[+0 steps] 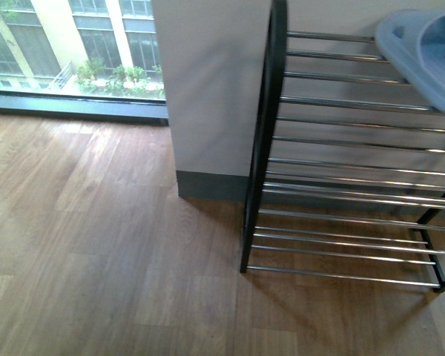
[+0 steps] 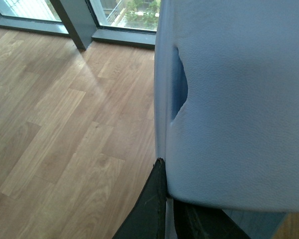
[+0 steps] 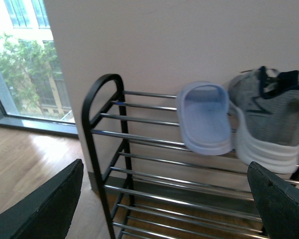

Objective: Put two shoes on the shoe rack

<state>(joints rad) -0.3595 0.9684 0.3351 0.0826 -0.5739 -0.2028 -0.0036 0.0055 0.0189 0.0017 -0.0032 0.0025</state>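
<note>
Right end effector [image 3: 164,209] gapes empty before the shoe rack [image 3: 102,129]; left end effector [image 2: 169,209] clamps a blue slipper [image 2: 239,99]

A home-like room, probably an entryway: wood-plank floor [image 1: 96,245], plain pale wall [image 3: 189,40] with dark skirting, floor-level windows [image 1: 74,44] onto greenery and buildings, and a rack [image 3: 139,144] against the wall holding a blue slipper [image 3: 204,119] and sneaker [image 3: 274,119].

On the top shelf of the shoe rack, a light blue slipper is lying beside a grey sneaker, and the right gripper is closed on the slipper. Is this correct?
Not quite. In the right wrist view, the right gripper is open and holds nothing. The light blue slipper does lie beside the grey sneaker on the shoe rack.
</note>
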